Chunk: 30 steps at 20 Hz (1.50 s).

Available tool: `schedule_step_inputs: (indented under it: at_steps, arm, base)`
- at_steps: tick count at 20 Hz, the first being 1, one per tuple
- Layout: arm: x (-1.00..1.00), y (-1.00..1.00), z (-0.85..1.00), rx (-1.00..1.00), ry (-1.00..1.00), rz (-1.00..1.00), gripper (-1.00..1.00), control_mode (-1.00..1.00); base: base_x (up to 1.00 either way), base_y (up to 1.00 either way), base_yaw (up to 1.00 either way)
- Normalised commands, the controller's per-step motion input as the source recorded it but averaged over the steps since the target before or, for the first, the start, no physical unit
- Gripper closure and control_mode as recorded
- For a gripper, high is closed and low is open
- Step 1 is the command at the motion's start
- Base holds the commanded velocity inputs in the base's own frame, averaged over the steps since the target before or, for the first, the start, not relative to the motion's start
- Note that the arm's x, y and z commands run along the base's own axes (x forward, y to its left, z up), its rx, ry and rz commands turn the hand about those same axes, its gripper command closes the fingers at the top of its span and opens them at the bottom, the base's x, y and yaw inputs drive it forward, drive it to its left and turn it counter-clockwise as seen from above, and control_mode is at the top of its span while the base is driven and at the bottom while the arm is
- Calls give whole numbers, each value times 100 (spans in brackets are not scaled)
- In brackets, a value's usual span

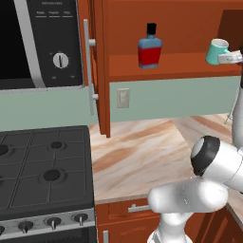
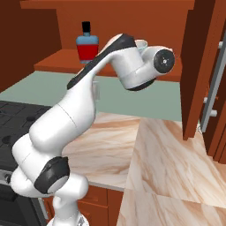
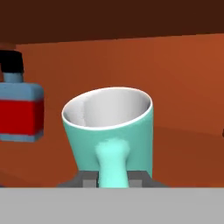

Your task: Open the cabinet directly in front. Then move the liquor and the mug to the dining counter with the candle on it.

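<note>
Teal mug tilted, handle pinched in gripper, liquor beside on cabinet shelf.

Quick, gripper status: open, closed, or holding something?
Gripper: closed on the mug at its handle, inside the open cabinet.
</note>
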Motion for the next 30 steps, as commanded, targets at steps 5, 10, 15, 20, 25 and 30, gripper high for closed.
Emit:
schedule_step_inputs:
  at_steps: [5, 10, 15, 20, 25, 30]
  arm:
    - [-53, 100, 8, -32, 0, 0, 100, -100]
    - [-72, 84, 26, -14, 0, -1, 100, -100]
    - [-100, 16, 20, 1, 3, -20, 100, -100]
    - [-99, 0, 11, 12, 9, -19, 100, -100]
    - [-51, 12, 1, 7, 23, -6, 100, -100]
    - [-37, 56, -13, 0, 11, 0, 100, -100]
  base:
    - [0, 0, 0]
    - [0, 0, 0]
    - [0, 0, 0]
    - [0, 0, 0]
    - [0, 0, 0]
    - [0, 0, 0]
